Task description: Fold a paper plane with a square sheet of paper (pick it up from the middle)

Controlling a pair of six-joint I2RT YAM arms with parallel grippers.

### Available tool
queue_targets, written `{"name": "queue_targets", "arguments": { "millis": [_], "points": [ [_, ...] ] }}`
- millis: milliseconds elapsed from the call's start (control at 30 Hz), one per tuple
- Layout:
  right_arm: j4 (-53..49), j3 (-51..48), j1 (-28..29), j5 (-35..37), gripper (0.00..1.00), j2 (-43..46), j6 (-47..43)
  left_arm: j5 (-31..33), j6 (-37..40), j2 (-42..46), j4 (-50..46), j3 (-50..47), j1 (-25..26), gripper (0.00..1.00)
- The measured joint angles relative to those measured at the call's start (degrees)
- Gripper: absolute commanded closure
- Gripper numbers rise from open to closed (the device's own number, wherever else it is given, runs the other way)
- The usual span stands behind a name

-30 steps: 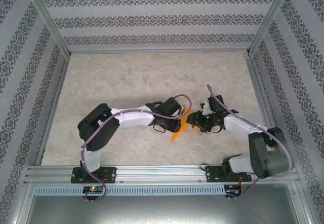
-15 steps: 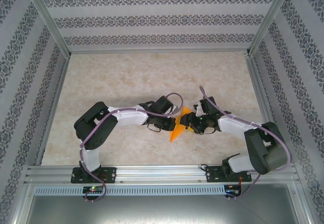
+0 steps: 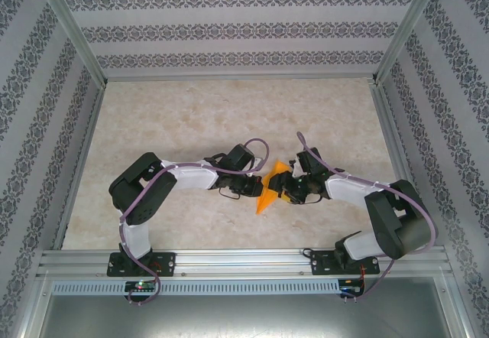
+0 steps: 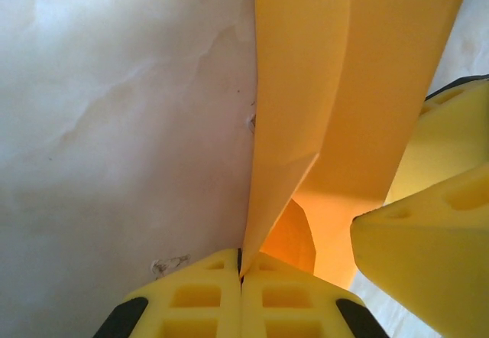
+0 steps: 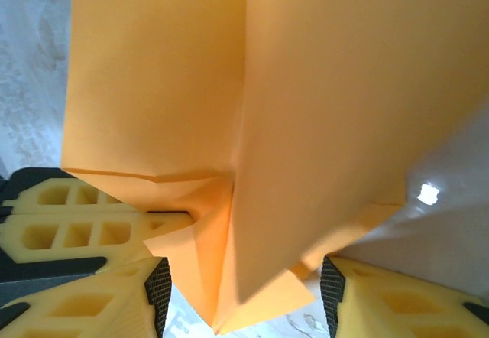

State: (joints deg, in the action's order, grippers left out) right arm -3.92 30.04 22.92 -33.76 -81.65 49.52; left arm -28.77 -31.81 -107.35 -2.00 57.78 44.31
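While the left gripper [image 4: 241,265] pinches the creased, pointed paper plane [image 3: 266,199] and the right gripper [image 5: 244,277] stands spread around it, the folding appears well advanced but unfinished.

Tabletop [image 3: 191,116] – pale beige, marbled with faint cream veining, glossy; fine dark specks on it in the left wrist view. Back wall [image 3: 237,24] beyond the tabletop's far edge: white paper with horizontal bands of grey floral ornament. Left wall [image 3: 38,101] and right wall [image 3: 458,101] flank the tabletop, same pattern. Two aluminium posts [image 3: 72,28] rise from the tabletop's far corners, leaning outward in the top view. Aluminium rail [image 3: 237,260] runs along the tabletop's near edge – slotted strip [image 3: 237,286] just below it, then a plain grey metal sheet [image 3: 229,315].
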Motion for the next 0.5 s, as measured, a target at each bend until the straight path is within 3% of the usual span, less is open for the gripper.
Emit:
{"name": "queue_targets", "arguments": {
  "millis": [500],
  "points": [
    [8.6, -3.1, 1.0, -2.7, 0.45, 2.3, 8.2, -2.7, -1.7, 0.1, 2.5, -1.6, -1.0, 0.95]
  ]
}}
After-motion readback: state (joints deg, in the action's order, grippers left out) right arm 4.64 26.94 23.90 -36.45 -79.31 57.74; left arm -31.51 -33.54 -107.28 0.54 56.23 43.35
